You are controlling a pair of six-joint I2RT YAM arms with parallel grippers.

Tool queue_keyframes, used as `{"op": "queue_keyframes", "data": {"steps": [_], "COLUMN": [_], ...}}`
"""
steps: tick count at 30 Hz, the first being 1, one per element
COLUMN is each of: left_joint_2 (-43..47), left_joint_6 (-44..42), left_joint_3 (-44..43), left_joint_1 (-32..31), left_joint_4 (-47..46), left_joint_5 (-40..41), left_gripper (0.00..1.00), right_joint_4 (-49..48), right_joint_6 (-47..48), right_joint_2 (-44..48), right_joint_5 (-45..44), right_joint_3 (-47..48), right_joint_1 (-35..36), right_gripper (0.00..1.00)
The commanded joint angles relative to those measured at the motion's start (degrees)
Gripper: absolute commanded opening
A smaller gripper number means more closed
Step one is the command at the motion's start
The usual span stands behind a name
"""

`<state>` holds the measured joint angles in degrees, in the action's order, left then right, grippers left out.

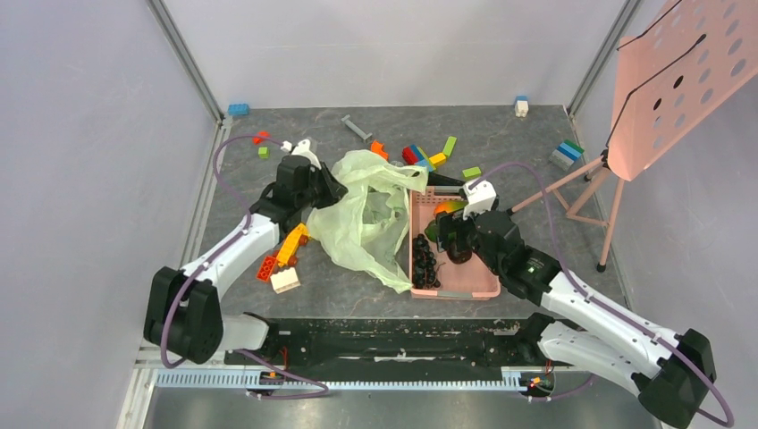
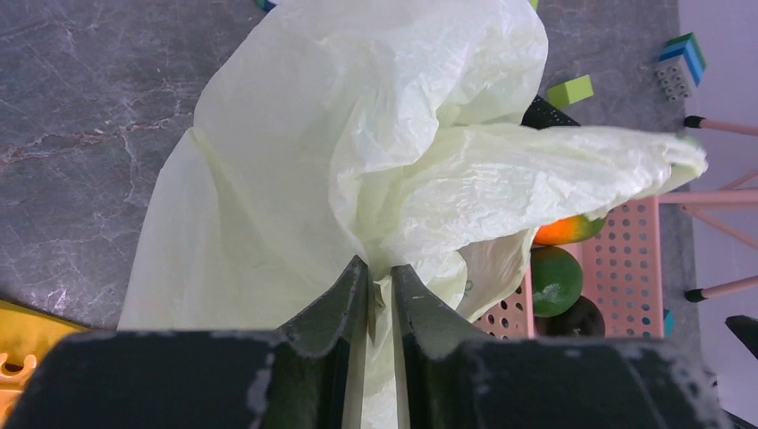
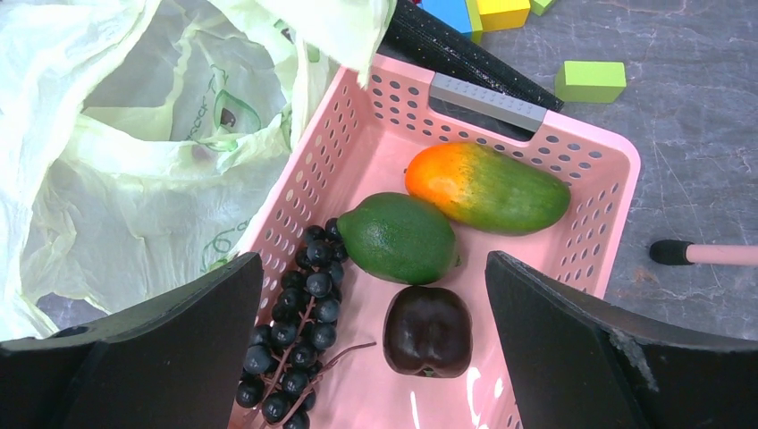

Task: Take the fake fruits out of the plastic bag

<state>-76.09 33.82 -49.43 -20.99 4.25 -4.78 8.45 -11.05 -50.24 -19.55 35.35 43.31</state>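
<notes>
The pale green plastic bag (image 1: 366, 219) lies crumpled on the table, left of the pink basket (image 1: 465, 281). My left gripper (image 1: 335, 189) is at the bag's left edge. In the left wrist view its fingers are shut on a pinched fold of the plastic bag (image 2: 357, 134). The fake fruits lie in the basket (image 3: 608, 206): a mango (image 3: 487, 188), a green oval fruit (image 3: 398, 237), a dark brown round fruit (image 3: 427, 331) and blackish grapes (image 3: 299, 331). My right gripper (image 3: 374, 268) hovers open over them and holds nothing.
Yellow, orange and red toy blocks (image 1: 286, 250) and a white one (image 1: 286, 280) lie by the left arm. More blocks (image 1: 425, 156) are scattered behind the basket. A black rod (image 3: 474, 58) lies just behind the basket's far edge. A pink stand (image 1: 670, 85) is at the right.
</notes>
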Motion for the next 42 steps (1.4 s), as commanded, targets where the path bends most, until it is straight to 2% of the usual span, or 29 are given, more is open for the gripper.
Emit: {"op": "queue_keyframes", "data": {"steps": [1, 9, 18, 27, 30, 37, 42], "left_joint_2": [3.9, 7.6, 11.8, 16.6, 19.1, 25.1, 25.5], "left_joint_6": [1.0, -0.3, -3.1, -6.0, -7.6, -19.4, -27.9], "left_joint_3": [-2.2, -3.0, -4.4, -6.0, -7.2, -15.1, -20.6], "left_joint_1": [-0.2, -0.1, 0.0, 0.7, 2.2, 2.4, 2.3], "left_joint_4": [0.0, 2.9, 7.5, 13.7, 15.1, 17.3, 22.7], "left_joint_5": [-1.0, -1.0, -2.4, 1.6, -1.5, -10.9, -8.9], "left_gripper": [0.19, 0.10, 0.10, 0.11, 0.12, 0.13, 0.14], "right_joint_4": [-1.3, -0.6, -0.3, -0.1, 0.0, -1.1, -1.3], "right_joint_6": [0.0, -0.4, -0.9, -1.6, -1.5, -0.3, 0.1], "right_joint_2": [2.1, 3.0, 4.6, 5.7, 6.5, 9.8, 9.8], "right_joint_5": [-1.0, -2.8, -4.4, -5.5, -5.7, -7.4, -7.3], "right_joint_3": [-0.7, -0.2, -1.0, -1.0, -1.1, -2.6, -3.1], "right_joint_1": [-0.2, -0.2, -0.2, -0.2, -0.2, -0.1, -0.2], "right_gripper": [0.98, 0.98, 0.98, 0.98, 0.98, 0.98, 0.98]}}
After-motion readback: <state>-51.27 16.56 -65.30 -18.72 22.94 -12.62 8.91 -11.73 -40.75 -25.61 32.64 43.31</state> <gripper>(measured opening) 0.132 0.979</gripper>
